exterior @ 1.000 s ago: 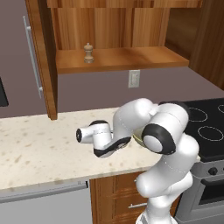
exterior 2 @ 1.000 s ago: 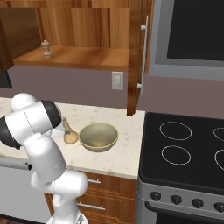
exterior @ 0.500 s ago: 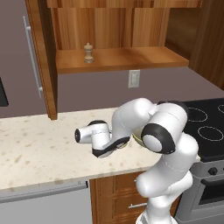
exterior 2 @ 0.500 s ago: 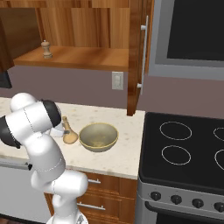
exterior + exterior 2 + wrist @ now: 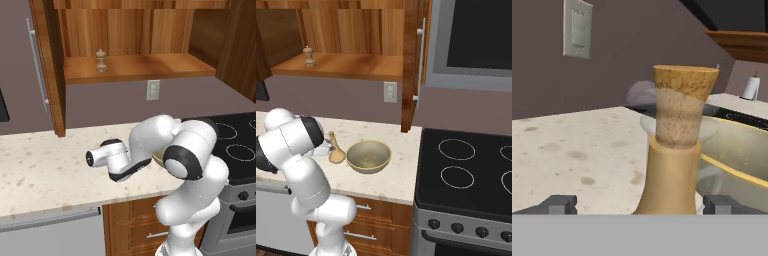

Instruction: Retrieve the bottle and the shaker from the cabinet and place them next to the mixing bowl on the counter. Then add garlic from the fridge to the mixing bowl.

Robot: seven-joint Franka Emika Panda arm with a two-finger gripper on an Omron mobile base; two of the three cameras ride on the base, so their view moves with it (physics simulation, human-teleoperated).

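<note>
Gripper (image 5: 640,205) released, jaws wide either side of bottle (image 5: 677,150); bottle upright on counter (image 5: 40,170), just beside mixing bowl (image 5: 368,156); bottle placement judged complete; shaker (image 5: 101,60) on cabinet shelf; next: withdraw clear, reach for shaker.

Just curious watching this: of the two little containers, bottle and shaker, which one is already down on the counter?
The corked tan bottle, standing beside the mixing bowl. The shaker stands on the cabinet shelf.
</note>
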